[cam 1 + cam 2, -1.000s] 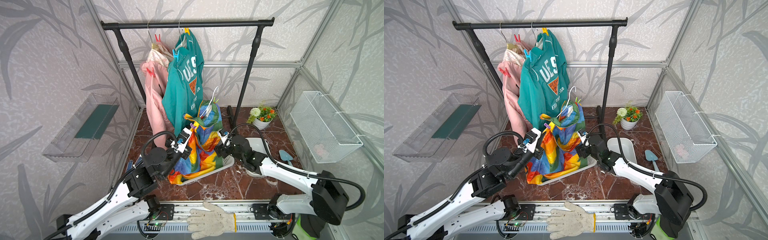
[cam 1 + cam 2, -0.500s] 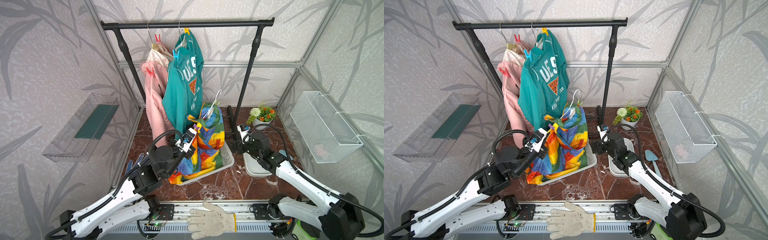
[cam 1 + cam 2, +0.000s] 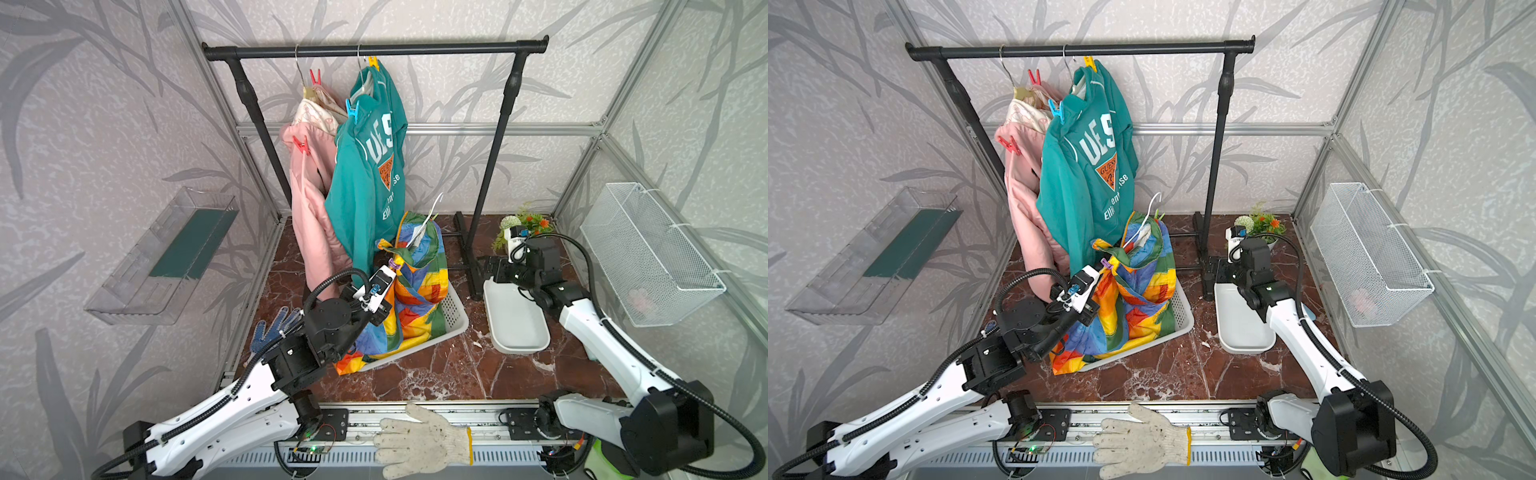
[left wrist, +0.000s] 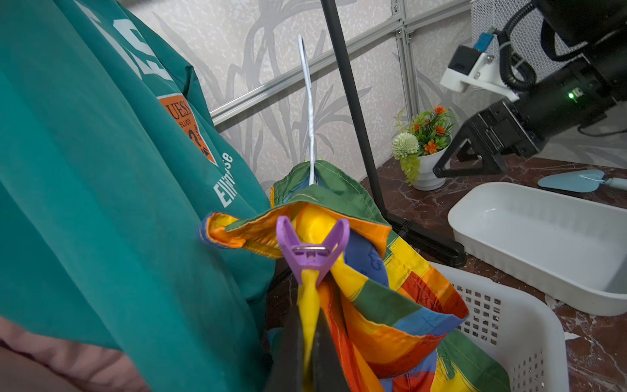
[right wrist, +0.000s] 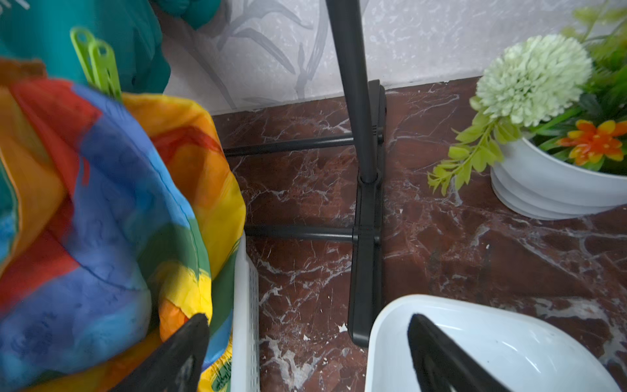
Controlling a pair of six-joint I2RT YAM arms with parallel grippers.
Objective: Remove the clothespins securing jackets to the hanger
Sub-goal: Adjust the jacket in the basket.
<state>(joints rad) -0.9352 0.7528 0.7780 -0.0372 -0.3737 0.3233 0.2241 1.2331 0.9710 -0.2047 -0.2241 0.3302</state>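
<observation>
Left gripper (image 3: 388, 276), in a top view, is clamped on the rainbow jacket (image 3: 415, 299), which slumps in the white basket (image 3: 455, 320). The right gripper (image 3: 492, 266) hangs over the end of the white tray (image 3: 515, 332).

Left wrist: 2 dark fingers (image 4: 325, 359) pinch yellow fabric just below 1 purple clothespin (image 4: 312, 251).

Right wrist: jaws spread wide, empty. 1 green clothespin (image 5: 98, 61) stands on the jacket's top edge.
</observation>
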